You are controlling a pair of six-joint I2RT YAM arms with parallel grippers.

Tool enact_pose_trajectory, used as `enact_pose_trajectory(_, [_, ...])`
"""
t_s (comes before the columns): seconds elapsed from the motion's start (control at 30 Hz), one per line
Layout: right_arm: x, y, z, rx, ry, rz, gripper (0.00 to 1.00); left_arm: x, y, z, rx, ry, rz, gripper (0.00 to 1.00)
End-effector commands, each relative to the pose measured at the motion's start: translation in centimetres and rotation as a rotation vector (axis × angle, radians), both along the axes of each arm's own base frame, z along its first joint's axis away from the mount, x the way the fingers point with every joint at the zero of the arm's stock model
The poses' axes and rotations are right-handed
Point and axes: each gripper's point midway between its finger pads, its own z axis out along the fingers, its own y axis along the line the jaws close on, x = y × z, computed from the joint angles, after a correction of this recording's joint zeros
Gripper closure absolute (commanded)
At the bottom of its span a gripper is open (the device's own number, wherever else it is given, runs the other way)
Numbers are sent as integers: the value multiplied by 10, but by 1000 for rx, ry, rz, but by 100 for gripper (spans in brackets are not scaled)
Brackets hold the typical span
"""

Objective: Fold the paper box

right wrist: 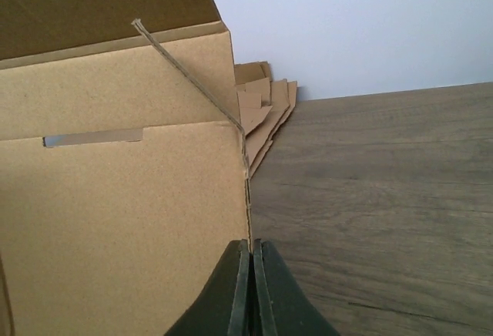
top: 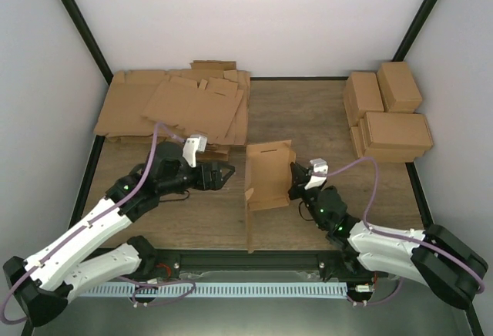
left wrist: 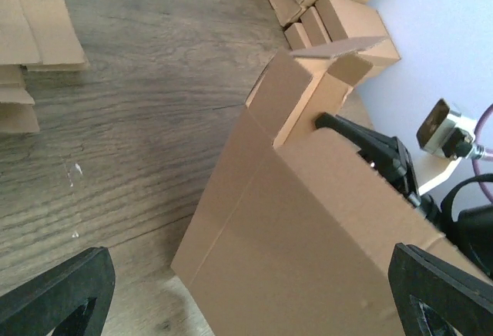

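Brown paper box (top: 268,176) sits half-formed at the middle of the table (top: 192,220), between the two tools. The right tool (top: 295,189) is pinched on the thin top edge of the box's right-hand wall, its fingers (right wrist: 239,290) pressed together over the cardboard. The left tool (top: 229,173) hangs just to the left of the box, spread wide and pointing at the left wall with a small gap between them. In the left wrist view, the box's side fills the space ahead of the two black fingertips.

The paper box's long axis runs from the near edge of the table toward the far edge, with its hollow facing up. A panel cut with a slot (right wrist: 92,137) is at the far end, and a long panel (top: 249,232) standing on edge reaches back toward the arm bases. A heap of flat cardboard sheets (top: 177,105) lies at the far left, well apart. Closed boxes (top: 389,112) are stacked at the far right.
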Motion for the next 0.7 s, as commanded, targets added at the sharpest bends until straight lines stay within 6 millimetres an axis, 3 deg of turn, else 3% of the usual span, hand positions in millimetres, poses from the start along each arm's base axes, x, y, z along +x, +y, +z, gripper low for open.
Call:
enact_pose_trajectory(0.0, [-4, -5, 26, 63, -97, -10, 99, 6, -9, 22, -99, -42, -5, 0])
enact_pose_trajectory(0.17, [-6, -9, 35, 45, -143, -15, 99, 10, -14, 15, -91, -26, -8, 0])
enact_pose_trajectory(0.47, [-3, -8, 54, 31, -234, -35, 99, 26, -4, 7, -139, 24, 86, 0])
enact_pose_trajectory(0.67, [2, -3, 48, 22, -235, -40, 99, 47, 16, -5, -240, 86, 120, 0])
